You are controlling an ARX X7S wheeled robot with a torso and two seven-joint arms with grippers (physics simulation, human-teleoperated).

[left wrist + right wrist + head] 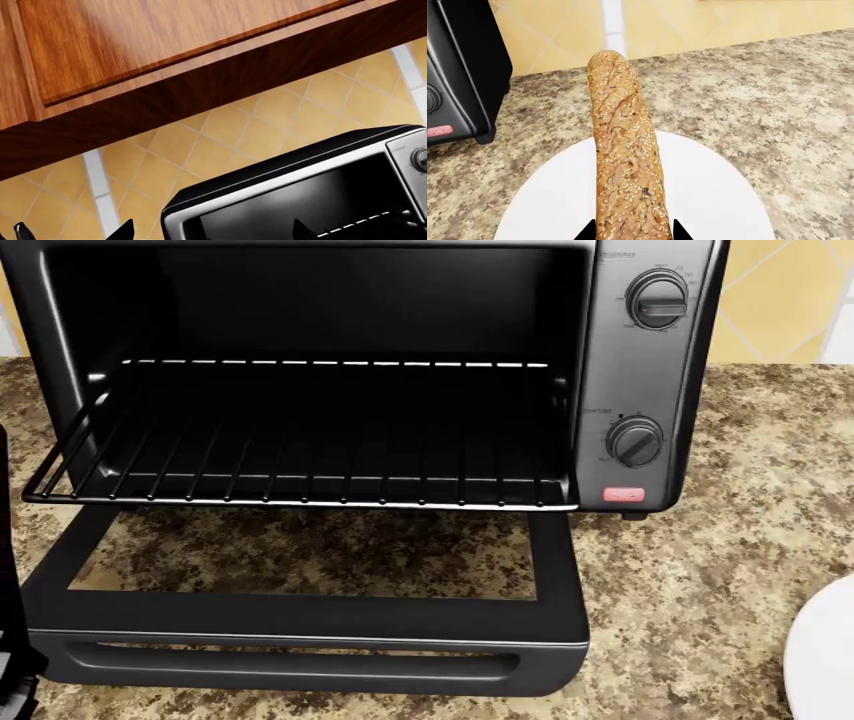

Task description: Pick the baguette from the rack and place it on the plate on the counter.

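Rack [307,455] is empty, pulled out over the open door [307,640]. Baguette [626,150] is pinched at its near end between the two tips of the right claw [632,231], long axis running straight out from the claw over the plate [707,200] and past its far rim, above the bench [774,95]. Whether the loaf touches the plate cannot be told. Judgement: the loaf overhangs the plate; lowering alone may leave it off-centre. Left claw [73,232] shows tips only, near the oven [300,185]; its state cannot be told.

the plate [830,660] is cut off at the head view's edge, and the baguette [625,150] hides its centre.
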